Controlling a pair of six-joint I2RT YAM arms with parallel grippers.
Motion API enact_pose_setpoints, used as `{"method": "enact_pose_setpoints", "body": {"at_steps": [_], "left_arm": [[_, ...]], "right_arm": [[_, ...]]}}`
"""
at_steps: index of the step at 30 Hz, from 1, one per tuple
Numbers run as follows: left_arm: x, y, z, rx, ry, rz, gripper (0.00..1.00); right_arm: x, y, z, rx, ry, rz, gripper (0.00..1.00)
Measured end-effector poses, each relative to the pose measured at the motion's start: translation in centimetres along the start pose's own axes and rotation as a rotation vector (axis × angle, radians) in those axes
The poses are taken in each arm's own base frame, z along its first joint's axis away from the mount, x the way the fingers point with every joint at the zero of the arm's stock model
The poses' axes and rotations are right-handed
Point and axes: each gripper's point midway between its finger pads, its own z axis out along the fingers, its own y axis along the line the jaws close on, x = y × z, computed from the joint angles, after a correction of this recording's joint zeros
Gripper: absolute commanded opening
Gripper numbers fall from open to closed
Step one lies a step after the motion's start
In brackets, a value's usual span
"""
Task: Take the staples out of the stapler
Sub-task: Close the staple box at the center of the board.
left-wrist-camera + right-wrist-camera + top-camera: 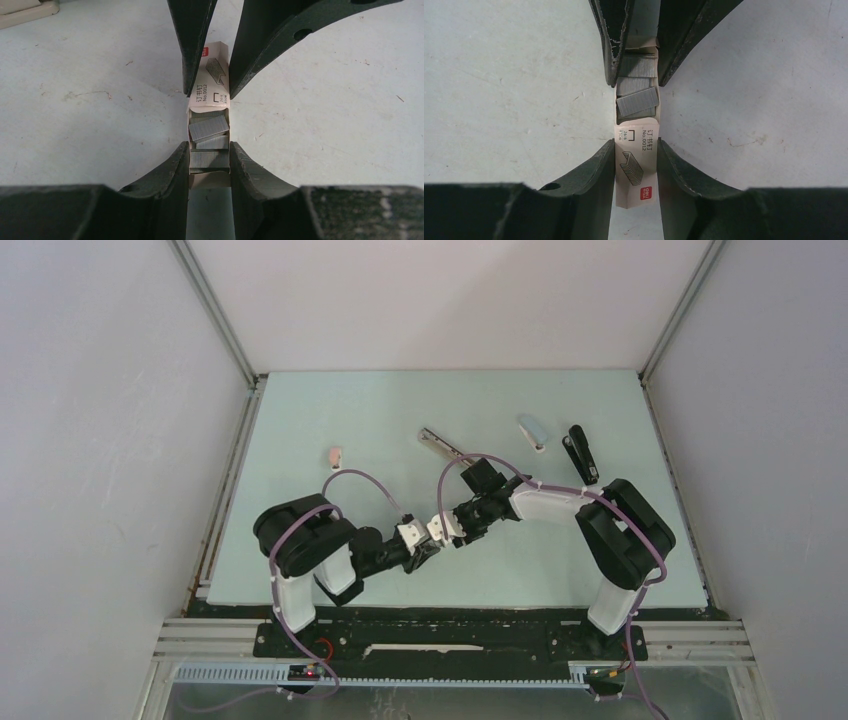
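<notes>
The left gripper (209, 150) was clamped on the open tray (210, 179) of a small cardboard staple box. The right gripper (636, 147) was clamped on the printed sleeve (636, 172) of that box, directly facing it, so the box bridged the two grippers above the surface (300, 420). The staples (209, 129) lay loose in the exposed stretch of tray, just ahead of the left gripper's fingertips and partly between them.

Each strip looked stiff but light and smooth-faced. Strips like these would probably slide or spill if the tray tipped, and might snap along their glued joints if pinched across the middle. A hold across a strip's narrow sides, near one end, seemed the safer grip. The thin card of the box would likely crush under a hard squeeze.

At least three strips showed, one of them skewed over the others. A fourth may have sat at the sleeve's mouth, but the overlap made that hard to judge.

Beyond both grippers on the surface lay four items:
- a black stapler (580, 453)
- a pale blue stapler (533, 432)
- a small pink stapler (336, 456)
- a silvery opened tool (440, 443), too small to name surely
</notes>
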Motion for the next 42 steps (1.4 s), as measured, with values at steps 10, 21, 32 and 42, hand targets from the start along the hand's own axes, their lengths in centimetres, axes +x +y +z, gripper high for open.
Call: {"method": "enact_pose_setpoints", "body": {"at_steps": [10,21,32,42], "left_arm": [[0.00,0.03,0.05,-0.001,-0.003,0.001,0.35],[0.00,0.04,0.08,-0.001,-0.005,0.001,0.35],[-0.01,0.07,0.10,-0.002,-0.007,0.000,0.35],[0.00,0.09,0.17,-0.002,-0.010,-0.005,0.34]], "right_arm": [[0.02,-0.01,-0.01,0.000,0.001,0.000,0.43],[0.03,-0.03,-0.01,0.001,0.002,0.002,0.44],[0.03,-0.07,0.00,0.000,0.003,0.003,0.48],[-0.01,-0.53,-0.04,0.016,0.001,-0.002,0.59]]}}
